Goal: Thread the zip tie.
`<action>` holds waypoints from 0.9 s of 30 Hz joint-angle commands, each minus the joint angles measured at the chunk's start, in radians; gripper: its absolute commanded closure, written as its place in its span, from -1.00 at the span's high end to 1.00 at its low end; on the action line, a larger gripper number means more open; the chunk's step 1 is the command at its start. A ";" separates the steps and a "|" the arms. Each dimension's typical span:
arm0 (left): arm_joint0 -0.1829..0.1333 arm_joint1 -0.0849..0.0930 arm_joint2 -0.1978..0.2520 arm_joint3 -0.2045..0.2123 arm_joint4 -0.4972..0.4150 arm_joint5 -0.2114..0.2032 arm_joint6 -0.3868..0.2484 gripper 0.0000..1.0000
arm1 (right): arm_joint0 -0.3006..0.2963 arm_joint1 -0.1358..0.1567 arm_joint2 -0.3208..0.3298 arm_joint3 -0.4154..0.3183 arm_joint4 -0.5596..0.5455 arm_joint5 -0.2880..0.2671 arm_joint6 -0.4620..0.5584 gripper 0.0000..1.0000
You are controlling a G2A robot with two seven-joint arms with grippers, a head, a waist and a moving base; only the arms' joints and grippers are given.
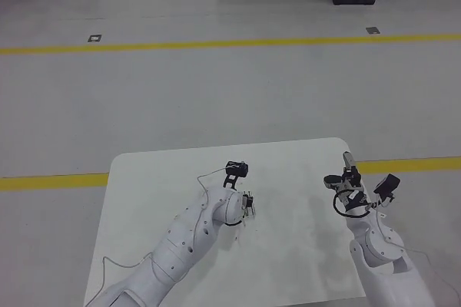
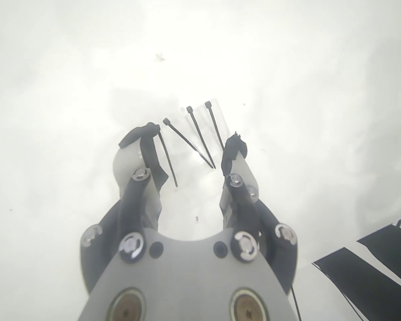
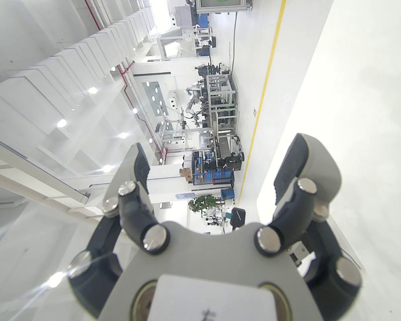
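I'm seeing four black zip ties [image 2: 200, 136] lying on the white desk [image 1: 292, 253], partly over a clear sheet [image 2: 219, 110]; I can't tell if that's a tray. My left claw [image 2: 193, 135] is sitting low over them, spread wide, straddling the ties and gripping nothing. One finger [image 2: 147, 148] is resting just beside the outermost tie. My right claw [image 3: 219, 151] is hanging near the desk's right edge, well apart from the ties. It's spread too, holding nothing and pointing out into the room.
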 commanded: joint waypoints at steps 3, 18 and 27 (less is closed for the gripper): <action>0.005 -0.022 -0.022 0.019 0.041 0.000 -0.013 -0.30 | 0.000 0.000 0.000 0.000 0.000 0.000 0.000 1.00; 0.049 -0.068 -0.086 -0.004 0.188 0.000 -0.103 -0.58 | 0.000 0.000 0.000 0.000 0.000 0.000 0.000 1.00; 0.062 -0.089 -0.110 -0.002 0.241 0.000 -0.129 -0.62 | 0.000 0.000 0.000 0.000 0.000 0.000 0.000 1.00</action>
